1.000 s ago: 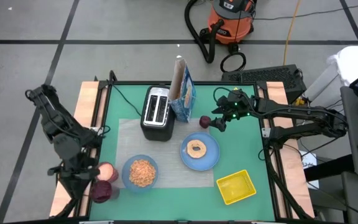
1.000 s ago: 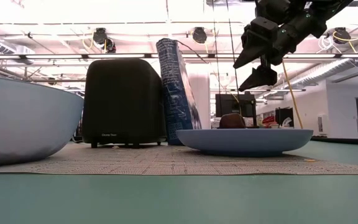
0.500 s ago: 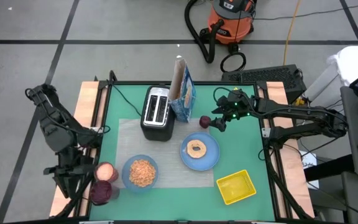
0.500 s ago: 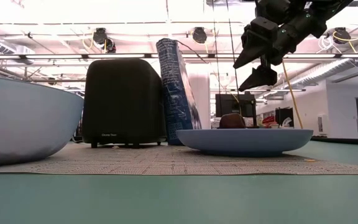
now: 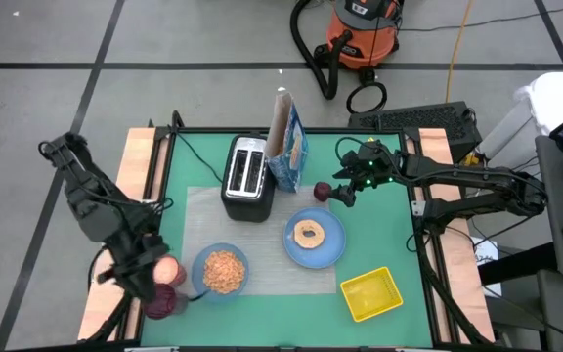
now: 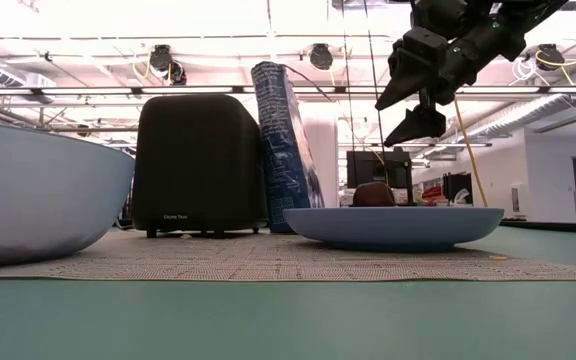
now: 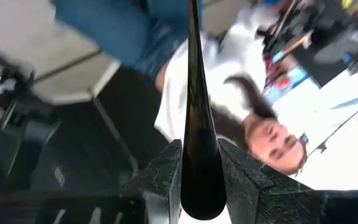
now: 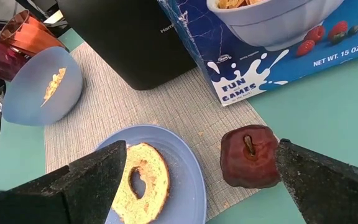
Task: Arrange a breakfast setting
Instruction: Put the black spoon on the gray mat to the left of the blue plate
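My left gripper [image 5: 156,282] hovers at the near left, beside the light-blue bowl [image 5: 223,271] of cereal, shut on the metal spoon [image 7: 194,93]. My right gripper [image 5: 345,194] stands open above the table at the far right. Its fingers are on either side of the dark red fruit [image 8: 250,155] and clear of it. The fruit rests on the far right corner of the grey mat [image 5: 198,210]. A browned bagel [image 5: 309,234] lies on the light-blue plate [image 5: 330,252]. The blue cereal box [image 5: 288,147] stands upright at the back. My left gripper pinches the spoon's broad rounded end [image 7: 201,186] between its two fingers [image 7: 166,171]. The thin shaft runs straight out ahead of the fingers, along them. The spoon is lifted clear of the table. Whether the pinched end is the spoon's bowl or its handle end, I cannot tell.
A black-and-silver toaster [image 5: 247,176] stands on the mat's far part next to the box. A yellow square tray [image 5: 370,293] lies at the near right. Two cups [image 5: 167,270] [image 5: 162,303] sit under my left gripper. A person shows beyond the table in the left wrist view.
My left gripper has swung round toward the bowl and the table's right, carrying the spoon with it. It stays shut.
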You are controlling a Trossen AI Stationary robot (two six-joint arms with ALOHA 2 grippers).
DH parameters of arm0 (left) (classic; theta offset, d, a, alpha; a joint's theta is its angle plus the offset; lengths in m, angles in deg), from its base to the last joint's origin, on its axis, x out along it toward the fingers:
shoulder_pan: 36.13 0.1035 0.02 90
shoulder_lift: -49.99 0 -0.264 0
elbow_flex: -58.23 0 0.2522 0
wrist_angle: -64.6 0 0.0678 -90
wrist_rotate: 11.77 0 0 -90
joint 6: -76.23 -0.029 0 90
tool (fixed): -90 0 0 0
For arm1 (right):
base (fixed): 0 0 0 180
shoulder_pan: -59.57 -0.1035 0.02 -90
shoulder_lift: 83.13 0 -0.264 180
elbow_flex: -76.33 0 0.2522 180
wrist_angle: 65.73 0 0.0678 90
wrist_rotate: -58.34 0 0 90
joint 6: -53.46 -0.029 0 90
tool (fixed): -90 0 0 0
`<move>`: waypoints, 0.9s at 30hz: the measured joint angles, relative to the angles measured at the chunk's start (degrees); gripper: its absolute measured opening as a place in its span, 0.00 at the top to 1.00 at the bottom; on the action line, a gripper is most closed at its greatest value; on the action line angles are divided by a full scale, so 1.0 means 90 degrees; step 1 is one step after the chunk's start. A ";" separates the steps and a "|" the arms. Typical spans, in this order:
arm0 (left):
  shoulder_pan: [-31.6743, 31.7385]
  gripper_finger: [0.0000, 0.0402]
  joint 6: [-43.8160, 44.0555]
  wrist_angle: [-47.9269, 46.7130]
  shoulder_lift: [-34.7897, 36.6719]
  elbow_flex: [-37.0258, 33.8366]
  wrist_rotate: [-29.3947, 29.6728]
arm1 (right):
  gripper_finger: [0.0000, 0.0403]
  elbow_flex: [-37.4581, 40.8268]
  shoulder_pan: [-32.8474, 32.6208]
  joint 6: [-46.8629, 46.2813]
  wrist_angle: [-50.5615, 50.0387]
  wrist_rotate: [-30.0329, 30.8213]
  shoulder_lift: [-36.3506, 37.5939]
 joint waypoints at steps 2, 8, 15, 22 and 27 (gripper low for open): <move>0.0123 0.77 -0.0182 -0.0057 -0.0164 0.0000 0.0089 | 0.01 0.0000 0.0001 0.0000 0.0000 0.0000 -0.0001; 0.0574 0.77 -0.0912 -0.0041 -0.0918 0.0000 0.0154 | 0.01 0.0000 0.0001 0.0000 0.0000 0.0000 0.0001; 0.1182 0.77 -0.1634 0.0010 -0.1903 0.0000 0.0190 | 0.01 0.0000 0.0000 0.0002 0.0002 0.0000 0.0001; 0.1795 0.77 -0.2227 0.0510 -0.2563 0.0000 0.0548 | 0.01 0.0000 -0.0001 0.0002 0.0000 0.0000 0.0001; 0.2058 0.77 -0.2324 0.0502 -0.2954 0.0000 0.1025 | 0.01 0.0000 0.0001 0.0001 0.0000 0.0000 0.0000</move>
